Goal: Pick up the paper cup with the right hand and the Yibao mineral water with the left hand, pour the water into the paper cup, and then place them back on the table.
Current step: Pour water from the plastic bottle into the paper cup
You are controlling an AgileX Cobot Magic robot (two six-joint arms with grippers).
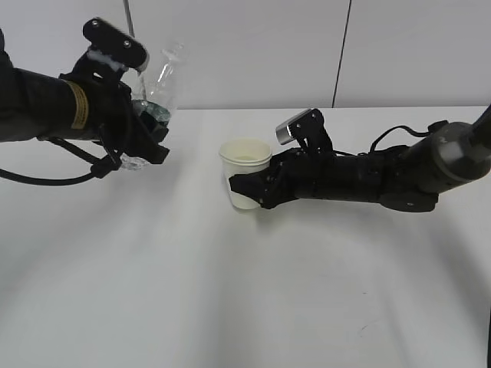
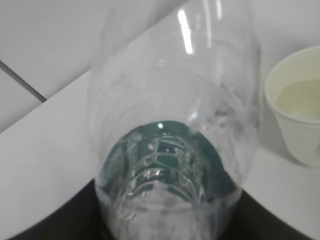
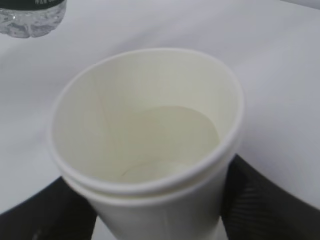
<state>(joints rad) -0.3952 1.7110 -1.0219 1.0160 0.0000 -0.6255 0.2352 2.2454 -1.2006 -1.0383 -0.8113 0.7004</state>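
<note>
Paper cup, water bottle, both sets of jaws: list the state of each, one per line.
paper cup: upright, held by the right gripper, some water inside.
Yibao mineral water: uncapped, tilted with its neck up toward the right, lifted off the table, apart from the cup.
left gripper: jaws shut on the bottle's lower body.
right gripper: jaws shut around the cup's lower half.

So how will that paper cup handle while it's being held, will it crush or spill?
The cup probably dents easily: thin paper walls, gripped low by the right gripper. It holds water, so it is likely bottom-heavy yet apt to slosh if tilted. The rolled rim should stiffen the top somewhat.
</note>
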